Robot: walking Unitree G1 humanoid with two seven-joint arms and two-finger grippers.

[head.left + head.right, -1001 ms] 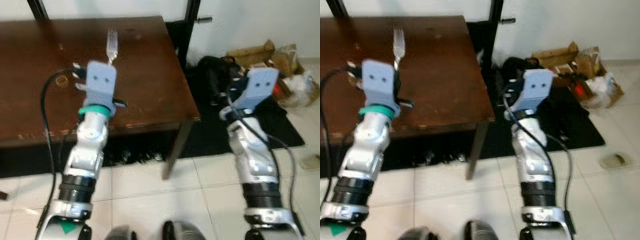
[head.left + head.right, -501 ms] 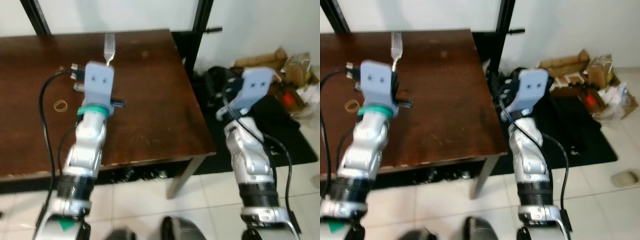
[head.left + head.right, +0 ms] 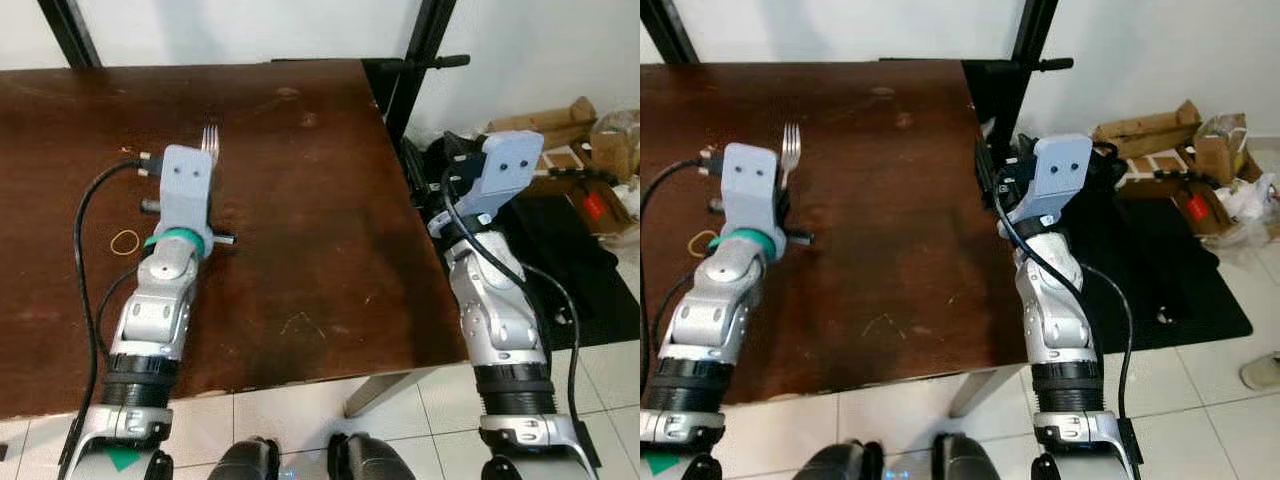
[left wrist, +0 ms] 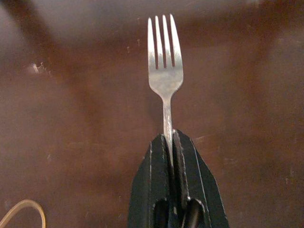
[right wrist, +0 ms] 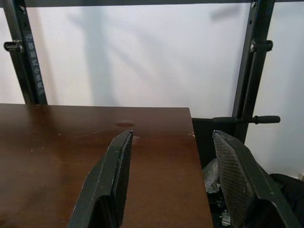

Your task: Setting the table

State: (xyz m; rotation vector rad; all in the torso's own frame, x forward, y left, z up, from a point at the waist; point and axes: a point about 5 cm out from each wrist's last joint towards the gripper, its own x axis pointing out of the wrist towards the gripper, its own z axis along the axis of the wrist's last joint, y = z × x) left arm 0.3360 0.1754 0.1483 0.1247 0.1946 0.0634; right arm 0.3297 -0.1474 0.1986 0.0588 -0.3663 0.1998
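2 grippers are in play, but just 1 carries anything. The left gripper [image 4: 170, 142] is clenched on the handle of a fork [image 4: 164, 71], tines pointing to 12 o'clock, held above the dark wooden table [image 3: 330, 230] in its left half. The fork does not touch the tabletop. A rubber band [image 3: 125, 240] lies on the wood at 9 o'clock from that wrist, near it.

At 3 o'clock, the right gripper [image 5: 173, 183] hangs off the table's right edge with its fingers spread wide and nothing between them, aimed along the tabletop toward a black metal frame [image 5: 256, 61] against the white wall.

Judging by this, the step in hand is carrying the fork to its place setting. Next it needs lowering until it lies flat, tines kept at 12 o'clock, then letting go and lifting straight off so it does not skid.
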